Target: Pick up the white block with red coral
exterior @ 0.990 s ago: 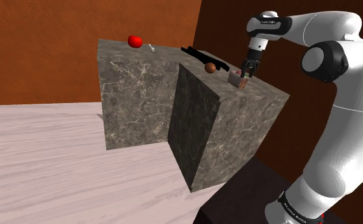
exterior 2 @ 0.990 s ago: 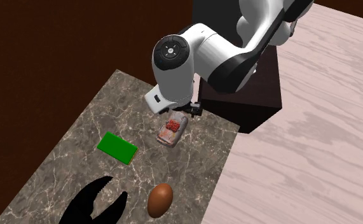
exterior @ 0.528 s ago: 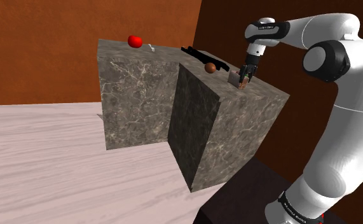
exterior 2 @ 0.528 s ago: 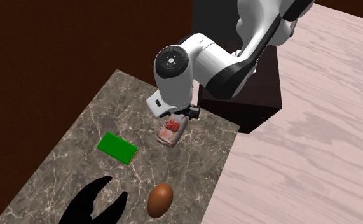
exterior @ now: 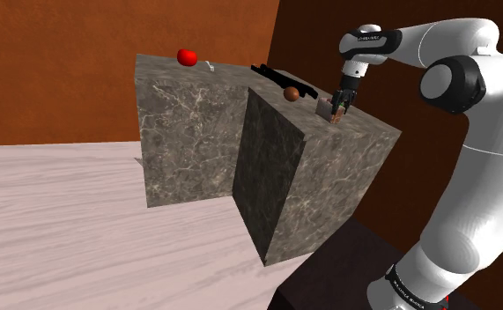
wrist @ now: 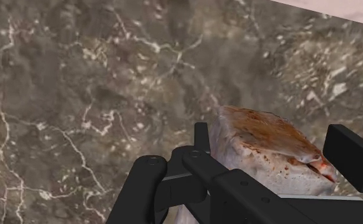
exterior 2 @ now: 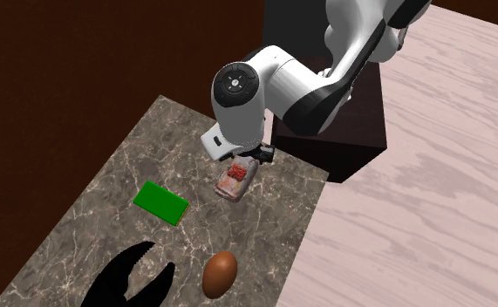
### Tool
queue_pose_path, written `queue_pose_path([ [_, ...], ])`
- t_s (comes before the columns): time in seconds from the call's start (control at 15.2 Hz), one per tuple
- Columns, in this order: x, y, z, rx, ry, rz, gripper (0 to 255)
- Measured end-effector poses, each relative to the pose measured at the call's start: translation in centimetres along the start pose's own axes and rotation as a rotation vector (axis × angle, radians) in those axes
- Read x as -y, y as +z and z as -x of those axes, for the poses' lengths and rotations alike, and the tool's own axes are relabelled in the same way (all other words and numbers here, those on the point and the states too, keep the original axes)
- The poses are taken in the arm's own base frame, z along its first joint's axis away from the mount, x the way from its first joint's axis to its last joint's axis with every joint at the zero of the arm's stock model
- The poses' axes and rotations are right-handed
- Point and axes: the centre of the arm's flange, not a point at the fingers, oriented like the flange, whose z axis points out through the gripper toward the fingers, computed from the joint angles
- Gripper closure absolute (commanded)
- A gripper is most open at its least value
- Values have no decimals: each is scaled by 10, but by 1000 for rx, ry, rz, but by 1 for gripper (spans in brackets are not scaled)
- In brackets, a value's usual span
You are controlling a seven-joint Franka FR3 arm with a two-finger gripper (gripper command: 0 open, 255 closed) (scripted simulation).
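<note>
On the marble counter [exterior 2: 107, 218], tool [exterior: 338, 105] stays astride the block [exterior 2: 236, 180], unmoved.

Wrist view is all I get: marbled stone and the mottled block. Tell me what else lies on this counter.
Observer: A green flat card lies on the marbled counter, apart from the white block with red coral.
Operator: Go on. Give me what's past the card.
Observer: A brown egg-shaped thing sits farther along the counter, touching neither the block nor the card.
Operator: Name the rest.
Observer: A black claw-shaped thing lies beside that brown thing, farther from the block than the card is.
</note>
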Motion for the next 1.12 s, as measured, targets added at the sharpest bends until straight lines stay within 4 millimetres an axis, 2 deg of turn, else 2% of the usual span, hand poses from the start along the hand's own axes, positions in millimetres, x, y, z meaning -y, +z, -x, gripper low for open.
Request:
queue_pose_path([
  [0.26, -1, -10, -1, 1, -1, -1, 255],
  [1.12, 2, -76, 3, 1, -1, -1, 255],
])
